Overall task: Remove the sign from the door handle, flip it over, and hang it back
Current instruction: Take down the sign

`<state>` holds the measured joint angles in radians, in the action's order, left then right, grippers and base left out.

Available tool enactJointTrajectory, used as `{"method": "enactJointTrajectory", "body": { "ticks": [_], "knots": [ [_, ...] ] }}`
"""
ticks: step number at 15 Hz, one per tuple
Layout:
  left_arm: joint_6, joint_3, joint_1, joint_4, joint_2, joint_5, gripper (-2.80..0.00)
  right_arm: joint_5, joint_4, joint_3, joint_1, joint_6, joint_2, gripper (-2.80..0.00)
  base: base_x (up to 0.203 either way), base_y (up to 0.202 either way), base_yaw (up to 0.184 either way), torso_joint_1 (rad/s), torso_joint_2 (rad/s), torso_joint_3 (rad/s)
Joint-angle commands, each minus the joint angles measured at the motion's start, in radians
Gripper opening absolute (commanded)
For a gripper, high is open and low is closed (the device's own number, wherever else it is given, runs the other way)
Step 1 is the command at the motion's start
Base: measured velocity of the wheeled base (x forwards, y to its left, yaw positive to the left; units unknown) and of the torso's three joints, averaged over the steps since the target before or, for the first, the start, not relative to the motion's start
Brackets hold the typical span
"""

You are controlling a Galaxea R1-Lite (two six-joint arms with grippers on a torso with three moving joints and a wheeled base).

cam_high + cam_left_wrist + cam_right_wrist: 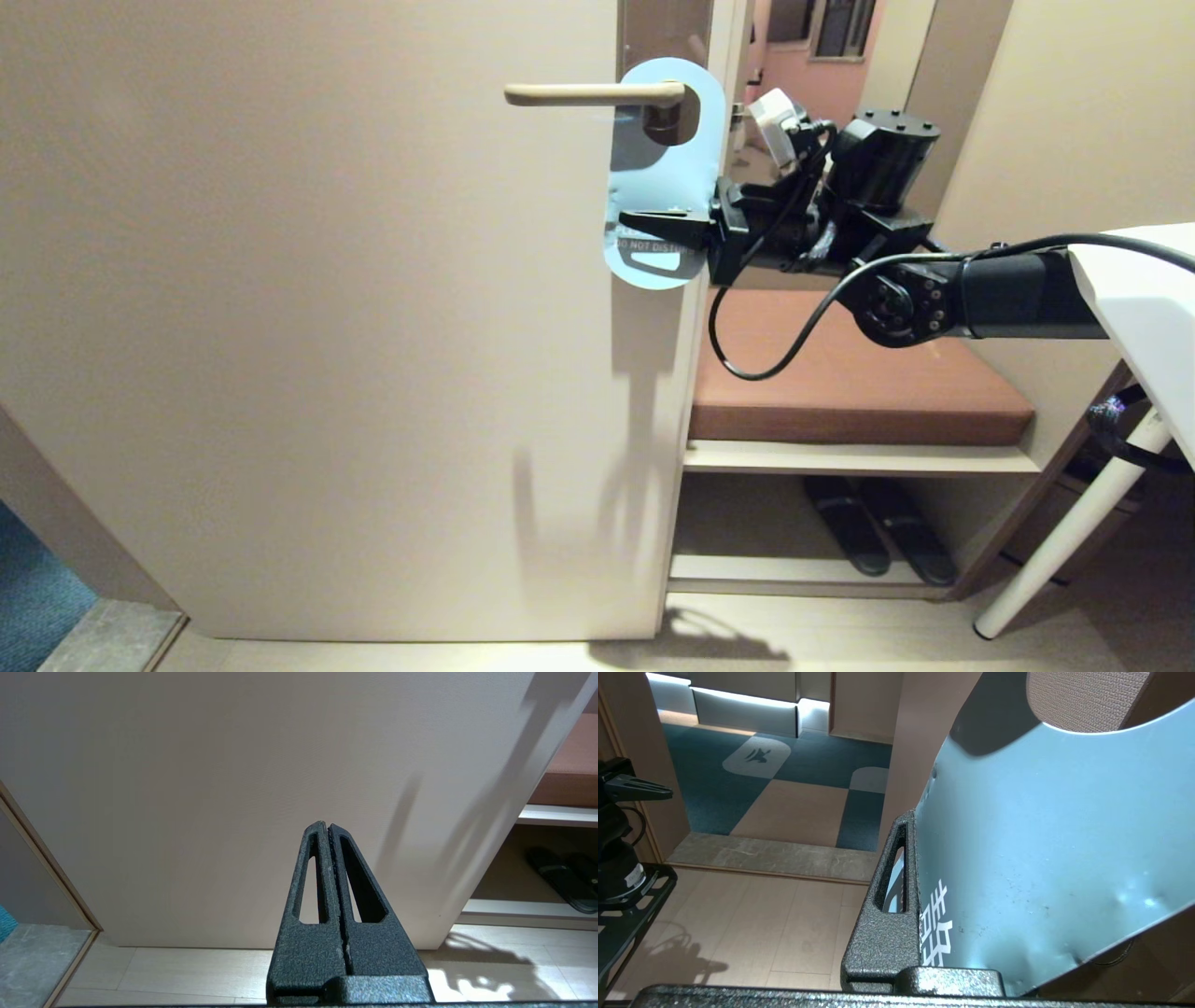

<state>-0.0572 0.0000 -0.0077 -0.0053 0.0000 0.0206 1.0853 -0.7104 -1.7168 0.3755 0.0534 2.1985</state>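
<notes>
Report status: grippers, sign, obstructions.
Right gripper clamped on the flat blue-grey sign. Sign hangs on the slim cream-beige door handle. Left gripper shut, parked, low by the door. Nothing blocking.

Right gripper (658,231) clamped on sign (665,177), sign hanging on door handle (593,92).
</notes>
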Motion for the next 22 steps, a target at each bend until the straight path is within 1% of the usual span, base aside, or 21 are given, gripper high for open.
{"method": "enactJointTrajectory", "body": {
  "ticks": [1, 12, 15, 18, 22],
  "knots": [
    [-0.001, 0.0, 0.0, -0.001, 0.0, 0.001, -2.8, 0.005, -0.004, 0.0, 0.0, -0.001, 0.0, -2.8, 0.0, 0.0, 0.0, 0.0, 0.0, 0.0],
    [-0.001, 0.0, 0.0, -0.001, 0.0, 0.001, -2.8, 0.005, -0.006, 0.022, 0.0, -0.027, -0.031, -2.8, 0.0, 0.0, 0.0, 0.0, 0.0, 0.0],
    [-0.001, 0.0, 0.0, -0.001, 0.0, 0.0, -2.8, 0.005, -0.006, 0.075, 0.0, -0.037, -0.056, -2.8, 0.0, 0.0, 0.0, 0.0, 0.0, 0.0],
    [-0.001, 0.0, 0.0, -0.001, 0.0, 0.001, -2.8, 0.004, -0.006, 0.129, 0.0, -0.073, -0.077, -2.8, 0.0, 0.0, 0.0, 0.0, 0.0, 0.0],
    [-0.001, 0.0, 0.0, -0.001, 0.0, 0.001, -2.8, -0.005, -0.006, 0.132, 0.002, -0.081, -0.082, -2.8, 0.0, 0.0, 0.0, 0.0, 0.0, 0.0]
  ]
}}
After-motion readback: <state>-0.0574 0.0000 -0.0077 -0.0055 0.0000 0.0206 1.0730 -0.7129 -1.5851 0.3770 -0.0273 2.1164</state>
